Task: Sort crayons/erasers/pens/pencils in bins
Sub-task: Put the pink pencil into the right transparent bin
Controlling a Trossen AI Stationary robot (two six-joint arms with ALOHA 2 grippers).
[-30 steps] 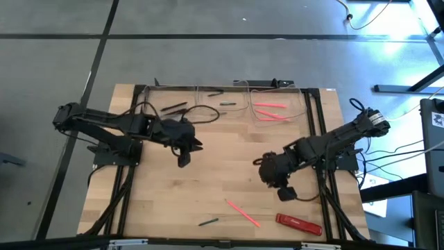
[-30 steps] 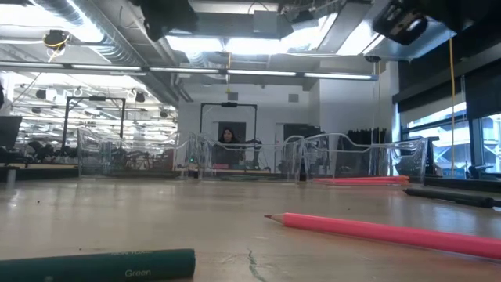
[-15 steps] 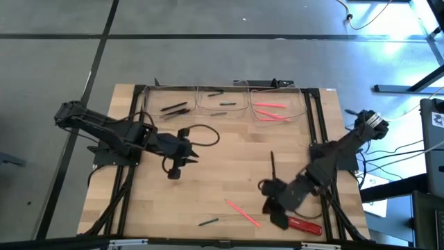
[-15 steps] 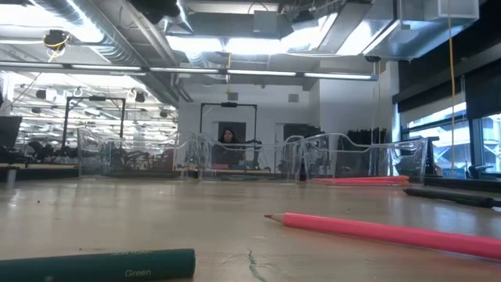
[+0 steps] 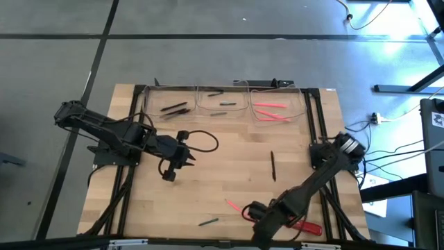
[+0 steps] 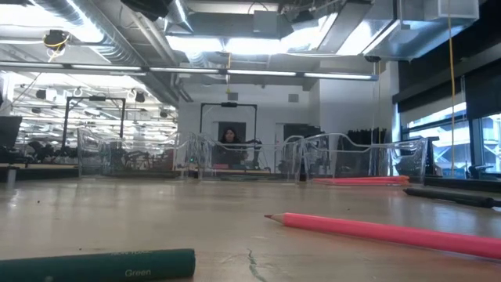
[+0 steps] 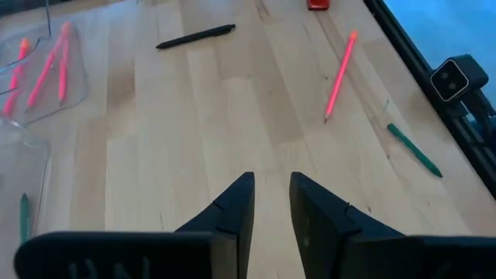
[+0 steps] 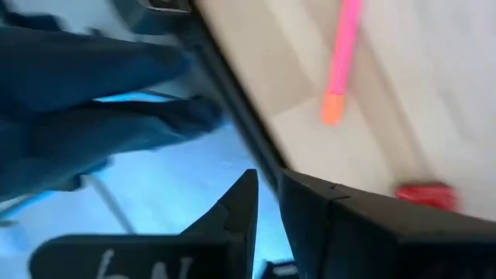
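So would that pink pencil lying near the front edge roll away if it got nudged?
Probably yes: the pink pencil looks round and slim and lies flat on smooth bare wood, so a sideways push would likely roll it. It appears straight and stiff, unlikely to bend. Being so thin, it is probably light and might slip between jaws.

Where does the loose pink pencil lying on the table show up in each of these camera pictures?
High view: pink pencil near the table's front edge, beside the right hand.
Low view: pencil lies close in the foreground, right of centre.
Left wrist view: pencil lies ahead, beyond the left hand.
Right wrist view: pencil close ahead.
Shared landmark: the green crayon, also low and left wrist.
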